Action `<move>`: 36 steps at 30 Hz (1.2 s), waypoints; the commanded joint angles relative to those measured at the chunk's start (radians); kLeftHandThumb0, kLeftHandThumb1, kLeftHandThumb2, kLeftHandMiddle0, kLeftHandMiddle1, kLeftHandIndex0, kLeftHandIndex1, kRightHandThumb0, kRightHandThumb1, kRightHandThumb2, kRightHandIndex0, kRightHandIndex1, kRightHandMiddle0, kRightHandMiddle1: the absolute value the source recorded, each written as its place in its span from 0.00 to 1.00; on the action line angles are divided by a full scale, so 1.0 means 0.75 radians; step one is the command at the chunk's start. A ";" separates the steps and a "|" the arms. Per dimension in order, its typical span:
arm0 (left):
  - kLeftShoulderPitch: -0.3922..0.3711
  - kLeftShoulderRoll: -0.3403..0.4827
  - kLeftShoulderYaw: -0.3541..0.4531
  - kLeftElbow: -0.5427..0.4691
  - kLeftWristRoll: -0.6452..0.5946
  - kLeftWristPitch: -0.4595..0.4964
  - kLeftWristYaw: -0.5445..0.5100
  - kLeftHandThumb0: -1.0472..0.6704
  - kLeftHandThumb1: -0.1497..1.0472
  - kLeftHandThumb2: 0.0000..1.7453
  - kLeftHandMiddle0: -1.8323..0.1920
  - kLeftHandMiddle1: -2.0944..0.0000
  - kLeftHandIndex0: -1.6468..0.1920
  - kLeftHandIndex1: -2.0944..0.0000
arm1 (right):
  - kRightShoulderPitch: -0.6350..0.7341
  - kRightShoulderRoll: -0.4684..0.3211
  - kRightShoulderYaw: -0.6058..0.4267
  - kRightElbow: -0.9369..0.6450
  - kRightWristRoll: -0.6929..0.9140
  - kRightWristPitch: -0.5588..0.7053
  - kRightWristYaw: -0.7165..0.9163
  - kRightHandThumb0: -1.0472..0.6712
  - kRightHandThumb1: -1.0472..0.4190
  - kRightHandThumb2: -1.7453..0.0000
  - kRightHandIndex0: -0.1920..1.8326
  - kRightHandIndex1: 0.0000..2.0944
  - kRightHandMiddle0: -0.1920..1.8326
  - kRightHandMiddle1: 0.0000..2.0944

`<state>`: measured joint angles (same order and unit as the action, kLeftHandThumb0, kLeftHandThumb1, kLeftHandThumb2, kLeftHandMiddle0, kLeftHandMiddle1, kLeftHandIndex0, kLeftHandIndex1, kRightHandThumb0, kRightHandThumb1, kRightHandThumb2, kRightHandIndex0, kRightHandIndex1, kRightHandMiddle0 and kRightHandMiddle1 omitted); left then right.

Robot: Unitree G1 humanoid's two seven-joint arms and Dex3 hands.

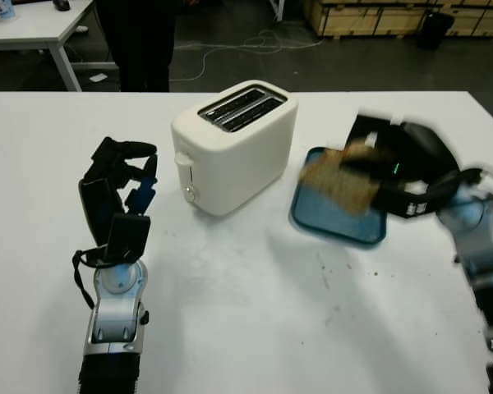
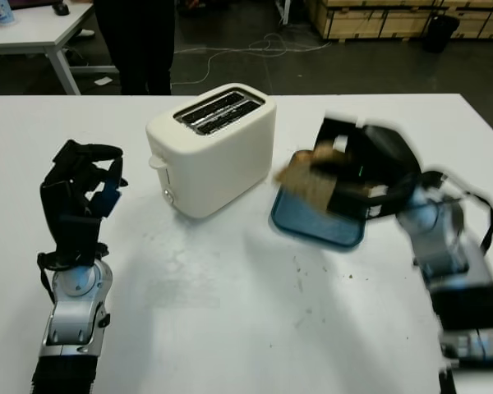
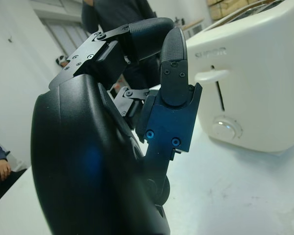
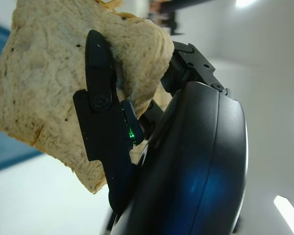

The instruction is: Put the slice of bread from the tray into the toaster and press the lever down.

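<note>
My right hand [image 1: 376, 176] is shut on the slice of bread [image 1: 337, 179], holding it above the blue tray [image 1: 335, 222] to the right of the toaster. The bread [image 4: 44, 83] is brown and speckled, pinched between the black fingers. The white two-slot toaster [image 1: 234, 144] stands at the table's middle, its lever [image 1: 183, 160] up on the near-left face above a round knob. My left hand [image 1: 119, 185] stays idle above the table left of the toaster, fingers curled [image 3: 171, 63], holding nothing.
The white table [image 1: 230, 312] has free room in front of the toaster, with a few crumbs [image 1: 329, 275] near the tray. A person in dark clothes [image 1: 140, 41] stands behind the far edge. Another table [image 1: 33, 25] is at the back left.
</note>
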<state>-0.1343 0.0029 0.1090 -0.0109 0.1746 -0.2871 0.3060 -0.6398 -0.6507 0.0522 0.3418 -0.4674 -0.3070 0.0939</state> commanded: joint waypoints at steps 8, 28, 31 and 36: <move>-0.004 0.001 -0.003 -0.021 0.013 0.004 0.007 0.33 0.89 0.15 0.57 0.23 0.55 0.42 | -0.819 0.050 0.157 0.781 -0.112 -0.434 -0.209 0.36 0.09 0.82 0.59 0.83 0.49 0.77; -0.021 0.001 -0.015 -0.021 0.035 0.024 0.011 0.34 0.89 0.14 0.56 0.23 0.56 0.40 | -1.268 0.468 0.371 1.292 -0.166 -0.363 -0.250 0.32 0.09 0.74 0.69 0.83 0.56 0.83; -0.022 -0.003 -0.015 -0.031 0.033 0.037 0.013 0.33 0.89 0.14 0.56 0.23 0.56 0.40 | -1.242 0.506 0.373 1.308 -0.155 -0.343 -0.194 0.33 0.09 0.74 0.66 0.83 0.53 0.83; -0.017 -0.002 -0.014 -0.044 0.028 0.048 0.009 0.34 0.89 0.13 0.56 0.22 0.55 0.41 | -1.183 0.539 0.394 1.320 -0.179 -0.321 -0.193 0.33 0.09 0.75 0.63 0.83 0.50 0.78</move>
<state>-0.1359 0.0018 0.1012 -0.0297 0.1925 -0.2598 0.3153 -1.5527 -0.2496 0.3387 1.3254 -0.5963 -0.5635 -0.0388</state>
